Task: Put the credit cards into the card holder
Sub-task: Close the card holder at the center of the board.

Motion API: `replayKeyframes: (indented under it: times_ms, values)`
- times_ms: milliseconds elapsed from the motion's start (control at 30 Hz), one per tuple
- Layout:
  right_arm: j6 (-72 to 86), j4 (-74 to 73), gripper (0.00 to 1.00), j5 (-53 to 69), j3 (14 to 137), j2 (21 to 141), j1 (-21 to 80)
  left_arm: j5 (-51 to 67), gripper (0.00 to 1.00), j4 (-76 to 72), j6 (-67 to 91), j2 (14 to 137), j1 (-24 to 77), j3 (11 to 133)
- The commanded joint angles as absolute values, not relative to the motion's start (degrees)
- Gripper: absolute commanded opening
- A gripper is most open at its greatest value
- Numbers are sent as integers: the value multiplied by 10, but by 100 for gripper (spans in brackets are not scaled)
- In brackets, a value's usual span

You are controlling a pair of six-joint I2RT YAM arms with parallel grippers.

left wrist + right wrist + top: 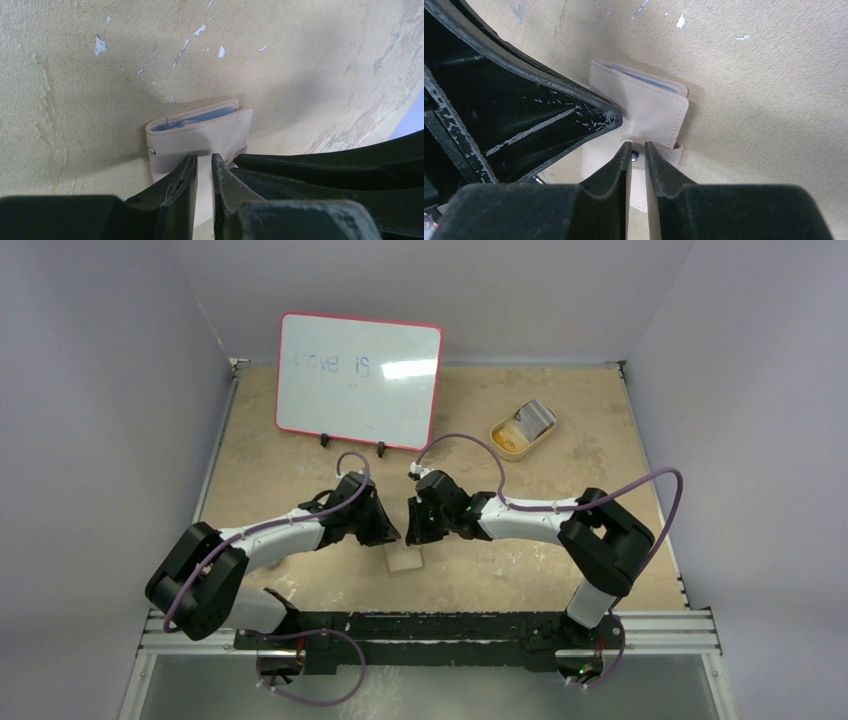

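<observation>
The card holder (200, 137) sits on the desk (75, 75), right between the two arms and just in front of their tips; it is folded over, and the thin blue-grey edges of its clear plastic sleeves peek out of its top, and no cards look to be inside yet; the left gripper (204, 162) is nearly closed, and a pale flap of the holder runs between its fingers, so it seems to be holding the holder there; the right gripper (638, 147) is narrow too, with its fingers on each side of the snap tab (674, 147) and the little shiny stud (634, 156), but I cannot tell if it is pinching yet; I think the job is near the start, at the step of handling the flap and the snap; the next move needs a soft, steady pinch, with one arm keeping the holder from sliding while the other works the tab; the holder is soft, smooth and tan like leather, with neat stitches along its rounded edges, so it will bend and may spring back; the cards are flat, stiff and slippery, so they could slide out if their dish tips; the desk is rough and beige with small chipped white spots; far back stand a tan oval dish (500, 445) with the credit cards in it and a red-rimmed whiteboard (358, 380).
</observation>
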State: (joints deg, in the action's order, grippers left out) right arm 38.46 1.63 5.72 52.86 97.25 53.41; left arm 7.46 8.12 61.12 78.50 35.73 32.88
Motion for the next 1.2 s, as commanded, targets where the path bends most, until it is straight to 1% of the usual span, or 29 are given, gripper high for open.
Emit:
replayKeyframes:
  times_ms: [0, 467, 1167]
  values:
    - [387, 12, 17, 60, 542, 970, 542, 55, 16, 74, 617, 806, 366, 323]
    - [387, -2, 17, 44, 547, 948, 544, 54, 16, 74, 617, 805, 367, 323]
    - [390, -23, 10, 30, 549, 978, 564, 54, 16, 73, 618, 806, 368, 322]
